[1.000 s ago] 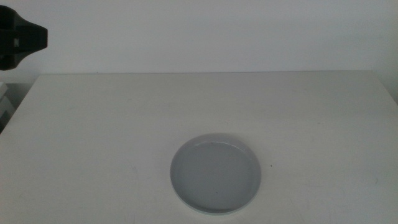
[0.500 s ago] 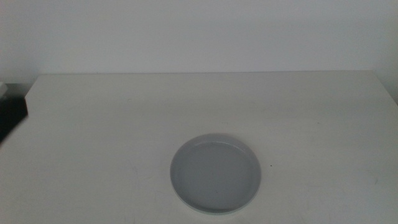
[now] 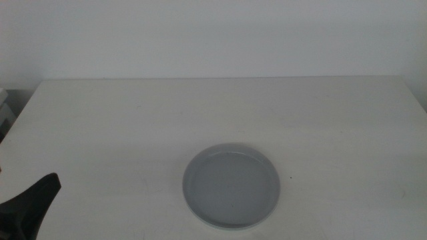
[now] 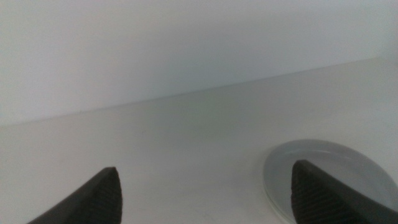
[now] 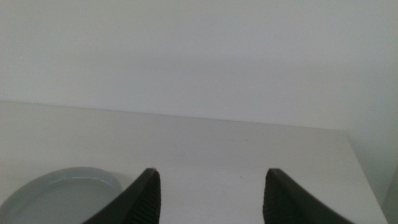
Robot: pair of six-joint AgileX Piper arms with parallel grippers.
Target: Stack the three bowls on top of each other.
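Note:
A shallow grey bowl sits on the white table, near the front and a little right of centre. From above I cannot tell whether other bowls lie under it. My left gripper shows as a dark tip at the table's front left corner, well to the left of the bowl. In its wrist view the left gripper is open and empty, with the bowl beyond one jaw. My right gripper is out of the middle view. It is also open and empty, with the bowl off to one side.
The white table runs back to a plain pale wall. Its left edge has a dark gap and a white object beside it. The table's right edge shows at the far right.
The left arm, seen one second ago at the upper left, has dropped down. Its gripper tip now shows at the front left corner. The bowl has not moved.

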